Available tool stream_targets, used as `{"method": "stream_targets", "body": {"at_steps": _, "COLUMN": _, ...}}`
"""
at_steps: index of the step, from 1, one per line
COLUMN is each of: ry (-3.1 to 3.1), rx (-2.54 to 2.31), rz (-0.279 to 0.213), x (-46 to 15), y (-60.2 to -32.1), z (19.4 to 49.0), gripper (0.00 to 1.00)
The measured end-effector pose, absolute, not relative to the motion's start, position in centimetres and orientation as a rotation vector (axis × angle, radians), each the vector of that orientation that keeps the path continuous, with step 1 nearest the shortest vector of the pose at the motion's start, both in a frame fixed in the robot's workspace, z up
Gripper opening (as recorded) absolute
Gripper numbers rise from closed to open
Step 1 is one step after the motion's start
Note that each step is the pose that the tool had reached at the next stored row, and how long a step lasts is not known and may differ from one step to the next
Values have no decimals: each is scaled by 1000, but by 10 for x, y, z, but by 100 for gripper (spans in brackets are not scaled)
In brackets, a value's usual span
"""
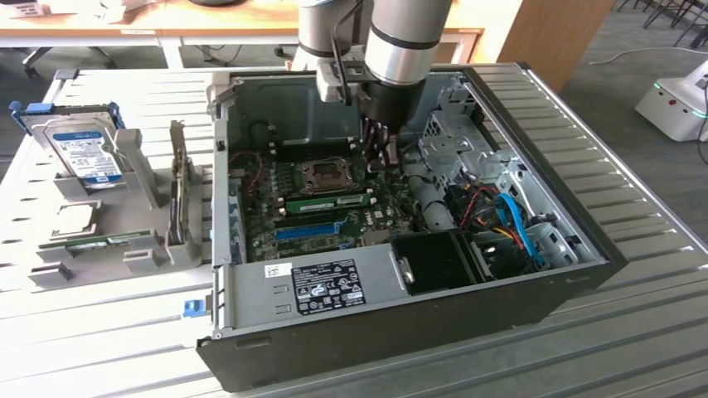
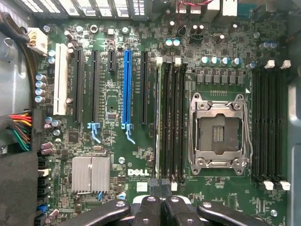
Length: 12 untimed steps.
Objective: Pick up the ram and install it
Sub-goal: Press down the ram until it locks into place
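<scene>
Furthest toward the exterior view's left, a silver hard drive (image 1: 89, 152) with a blue label is seen propped upright in a grey rack (image 1: 149, 249) on the slatted metal table (image 1: 619, 348), and a thin green strip (image 1: 109, 241) is laid flat lower in the same rack. Next comes the open computer case (image 1: 575, 257), laid on its side with the motherboard (image 1: 382, 217) exposed. On that board the ram (image 1: 332, 201) is found standing on edge in a slot just beside the processor socket (image 1: 328, 174), with a long blue slot strip (image 1: 307, 231) nearer the camera. Just right of the ram, the gripper (image 1: 380, 170) is held down inside the case above the board; its jaws are pressed fully together and nothing is gripped between them. Whether the fingertips touch the ram cannot be told. Further right, blue and orange cables (image 1: 511, 217) are bundled by the drive bays, and a white machine (image 1: 677, 104) is parked on the floor beyond the table.
</scene>
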State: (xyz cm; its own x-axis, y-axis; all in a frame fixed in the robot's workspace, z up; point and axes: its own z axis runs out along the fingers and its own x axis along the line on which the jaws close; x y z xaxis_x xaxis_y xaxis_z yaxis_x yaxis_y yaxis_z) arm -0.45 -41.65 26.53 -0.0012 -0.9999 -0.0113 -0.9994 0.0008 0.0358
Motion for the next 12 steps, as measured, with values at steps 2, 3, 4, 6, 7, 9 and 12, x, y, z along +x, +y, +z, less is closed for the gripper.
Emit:
{"method": "stream_targets", "body": {"at_steps": 2, "ry": -2210, "rx": 2208, "rz": -52, "x": -5, "y": -417, "z": 263, "gripper": 11}}
{"method": "stream_targets", "body": {"at_steps": 3, "ry": -2210, "rx": 2208, "rz": -52, "x": -5, "y": -417, "z": 262, "gripper": 11}}
{"method": "stream_targets", "body": {"at_steps": 4, "ry": -2210, "rx": 2208, "rz": -52, "x": -5, "y": -417, "z": 261, "gripper": 11}}
{"method": "stream_targets", "body": {"at_steps": 6, "ry": -2210, "rx": 2208, "rz": -52, "x": -5, "y": -417, "z": 259, "gripper": 11}}
{"method": "stream_targets", "body": {"at_steps": 7, "ry": -2210, "rx": 2208, "rz": -52, "x": -5, "y": -417, "z": 258, "gripper": 11}}
{"method": "stream_targets", "body": {"at_steps": 9, "ry": -2210, "rx": 2208, "rz": -52, "x": -5, "y": -417, "z": 256, "gripper": 11}}
{"method": "stream_targets", "body": {"at_steps": 12, "ry": -2210, "rx": 2208, "rz": -52, "x": -4, "y": -416, "z": 253, "gripper": 11}}
